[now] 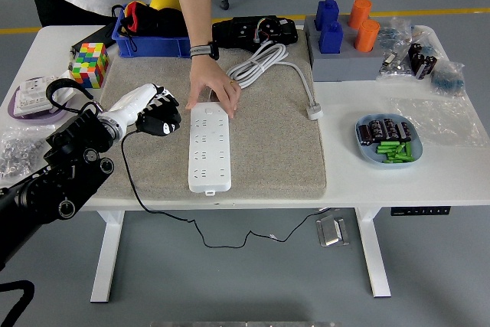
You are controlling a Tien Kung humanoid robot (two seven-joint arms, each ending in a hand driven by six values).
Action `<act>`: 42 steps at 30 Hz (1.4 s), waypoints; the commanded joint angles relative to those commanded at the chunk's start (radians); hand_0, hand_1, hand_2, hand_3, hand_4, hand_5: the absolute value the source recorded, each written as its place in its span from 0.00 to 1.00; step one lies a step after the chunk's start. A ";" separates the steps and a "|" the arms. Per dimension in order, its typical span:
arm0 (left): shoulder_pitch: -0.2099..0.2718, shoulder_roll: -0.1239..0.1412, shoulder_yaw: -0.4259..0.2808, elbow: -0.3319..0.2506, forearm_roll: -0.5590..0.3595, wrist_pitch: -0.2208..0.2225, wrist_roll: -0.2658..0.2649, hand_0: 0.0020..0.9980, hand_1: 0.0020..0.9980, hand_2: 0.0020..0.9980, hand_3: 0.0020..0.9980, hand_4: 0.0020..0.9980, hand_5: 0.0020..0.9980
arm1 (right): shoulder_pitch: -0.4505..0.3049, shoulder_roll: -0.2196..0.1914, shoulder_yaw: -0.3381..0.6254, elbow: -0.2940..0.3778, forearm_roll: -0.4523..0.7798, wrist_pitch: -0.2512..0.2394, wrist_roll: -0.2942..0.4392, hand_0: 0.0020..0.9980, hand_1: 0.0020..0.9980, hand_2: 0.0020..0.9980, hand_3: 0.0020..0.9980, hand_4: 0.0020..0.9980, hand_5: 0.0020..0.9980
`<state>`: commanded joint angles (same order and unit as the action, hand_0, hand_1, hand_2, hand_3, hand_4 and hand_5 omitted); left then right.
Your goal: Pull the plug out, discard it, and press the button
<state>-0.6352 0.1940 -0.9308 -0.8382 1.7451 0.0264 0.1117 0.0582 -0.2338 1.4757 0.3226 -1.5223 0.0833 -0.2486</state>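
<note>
Holding a black plug (162, 125), the left hand (155, 117) sits just left of the white power strip (210, 148), fingers curled round the plug body, its thin black cord (145, 204) dropping off the table's near edge. Plug is clear of the sockets, so the pull looks done; throwing it away and the button press remain.

A person's hand (213, 89) presses the strip's far end, up and right of the robot hand, likely pinning it so it doesn't lift with the plug. That hand doesn't cover the whole end; a small button shows between thumb and fingers.

Strip lies lengthwise on the beige mat (268, 143), its near end close to the table edge.

Around the hand: Rubik's cube (90, 64) and blue bin (151, 36) beyond it, a bag of small metal parts (19, 151) to its left. White coiled cable (264, 63) further right, past the person's wrist. No obvious waste bin in view. Trailing cord could snag on the table's edge during the toss. Right arm isn't visible.
</note>
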 joint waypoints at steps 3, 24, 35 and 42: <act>0.000 0.000 -0.002 0.004 -0.008 -0.005 0.008 0.57 0.47 0.48 0.59 0.63 0.00 | -0.002 0.000 0.000 -0.001 0.000 0.000 0.000 0.77 0.73 0.72 0.71 0.89 0.66; -0.010 0.007 -0.003 -0.032 -0.041 -0.018 0.000 0.86 0.88 0.87 0.88 0.89 0.00 | -0.001 0.001 0.000 0.000 0.000 0.000 0.000 0.77 0.73 0.72 0.71 0.89 0.66; -0.077 0.000 0.044 -0.131 -0.109 -0.092 0.065 0.51 0.48 0.48 0.86 0.72 0.00 | -0.002 -0.001 -0.006 0.000 0.003 0.000 0.000 0.77 0.73 0.72 0.71 0.89 0.66; -0.162 -0.029 0.157 -0.054 -0.199 -0.114 0.084 0.15 0.16 0.20 0.73 0.27 0.00 | -0.001 -0.001 -0.005 0.000 0.005 0.000 0.000 0.77 0.73 0.72 0.71 0.89 0.66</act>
<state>-0.7974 0.1648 -0.7736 -0.8924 1.5466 -0.0876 0.1957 0.0572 -0.2348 1.4704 0.3228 -1.5175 0.0834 -0.2485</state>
